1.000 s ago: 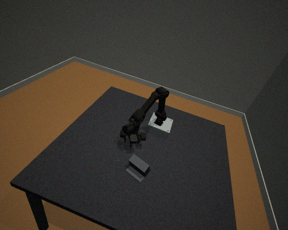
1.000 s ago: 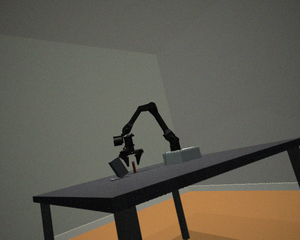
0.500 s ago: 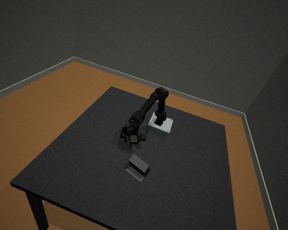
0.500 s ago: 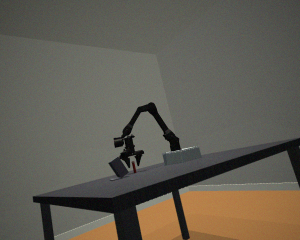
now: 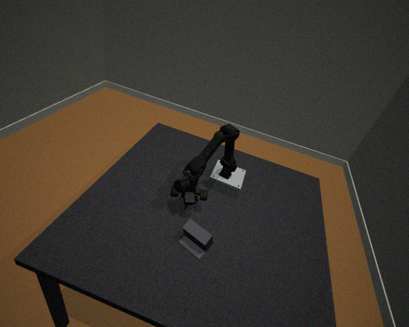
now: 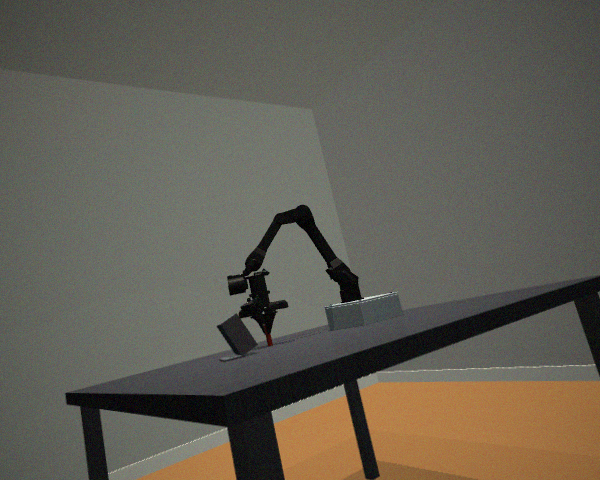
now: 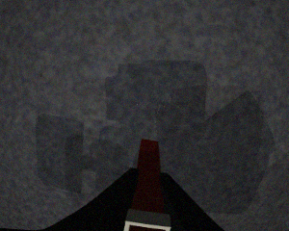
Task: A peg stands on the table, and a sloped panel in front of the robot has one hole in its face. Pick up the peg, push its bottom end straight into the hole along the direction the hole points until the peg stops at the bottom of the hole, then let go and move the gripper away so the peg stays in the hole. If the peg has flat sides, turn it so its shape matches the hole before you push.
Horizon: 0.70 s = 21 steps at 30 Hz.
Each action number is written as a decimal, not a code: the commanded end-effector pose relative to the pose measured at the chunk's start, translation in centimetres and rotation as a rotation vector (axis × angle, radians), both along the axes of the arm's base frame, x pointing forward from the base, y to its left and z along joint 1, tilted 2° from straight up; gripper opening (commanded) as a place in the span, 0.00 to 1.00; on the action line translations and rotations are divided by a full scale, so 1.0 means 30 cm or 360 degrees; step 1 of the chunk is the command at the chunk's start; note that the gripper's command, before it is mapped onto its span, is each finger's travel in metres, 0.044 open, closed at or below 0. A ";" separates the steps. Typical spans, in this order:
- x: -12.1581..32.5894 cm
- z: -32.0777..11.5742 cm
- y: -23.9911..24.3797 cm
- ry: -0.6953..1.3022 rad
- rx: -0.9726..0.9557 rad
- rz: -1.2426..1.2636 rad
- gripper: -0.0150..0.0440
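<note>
The red peg [image 5: 185, 206] [image 6: 269, 341] [image 7: 149, 192] stands upright, its lower end at the table top in the exterior view. In the wrist view its near end is square, with a grey band and a white rim. My gripper [image 6: 267, 331] [image 7: 147, 177] points down and is shut on the peg, with one dark finger against each side. The sloped panel [image 5: 198, 231] [image 6: 238, 334] stands close by on its thin base, tilted. Its hole does not show in any view.
The robot's own base stands on a pale mounting block [image 5: 237, 177] [image 6: 378, 313], on the far side of the peg from the panel. The dark table [image 5: 268, 246] [image 6: 310, 361] bears everything. The wrist view shows the arm's shadows around the peg.
</note>
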<state>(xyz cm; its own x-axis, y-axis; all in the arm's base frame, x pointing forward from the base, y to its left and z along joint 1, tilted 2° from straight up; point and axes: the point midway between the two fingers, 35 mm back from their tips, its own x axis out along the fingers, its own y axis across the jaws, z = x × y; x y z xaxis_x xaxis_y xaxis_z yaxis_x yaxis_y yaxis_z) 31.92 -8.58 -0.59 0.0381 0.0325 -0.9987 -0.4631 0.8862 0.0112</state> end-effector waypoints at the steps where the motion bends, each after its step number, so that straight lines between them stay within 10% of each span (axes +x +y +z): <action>1: 0.000 0.001 0.000 -0.0001 0.0000 0.0000 0.25; 21: 0.004 0.238 -0.008 0.0011 -0.0005 0.0002 0.25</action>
<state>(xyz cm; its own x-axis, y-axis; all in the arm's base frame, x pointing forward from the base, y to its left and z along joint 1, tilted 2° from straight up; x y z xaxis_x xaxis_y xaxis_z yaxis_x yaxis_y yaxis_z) 32.14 -8.75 5.01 0.0315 0.0346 -0.9989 -0.4605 0.8875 0.0162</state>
